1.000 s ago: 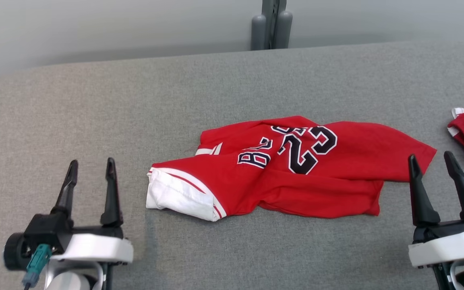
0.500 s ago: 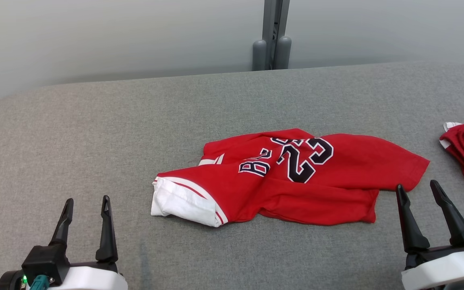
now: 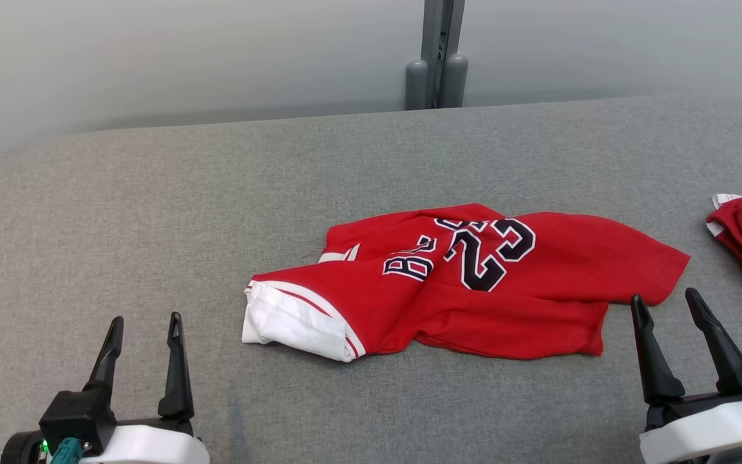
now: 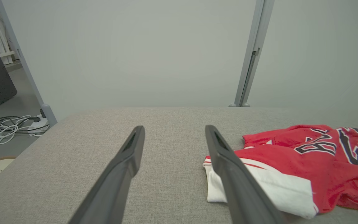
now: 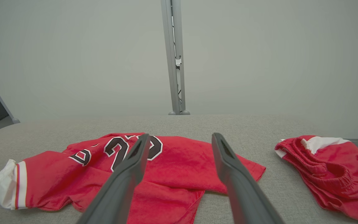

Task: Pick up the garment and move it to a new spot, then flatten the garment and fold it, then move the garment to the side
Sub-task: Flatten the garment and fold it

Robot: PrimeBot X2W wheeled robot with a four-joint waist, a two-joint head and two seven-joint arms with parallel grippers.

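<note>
Both claws gape wide and empty! The left gripper (image 3: 145,318) and right gripper (image 3: 663,294) flank the crumpled red jersey with white trim (image 3: 467,283), which lies between them on the grey fabric tabletop (image 3: 152,212). Likely poised for a two-handed pickup.

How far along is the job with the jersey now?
Nothing looks done: the jersey lies crumpled and unfolded on the table. In hand: nothing, both pairs of jaws stand open and empty. Left: pick it up, move it, flatten, fold, set it aside.
</note>
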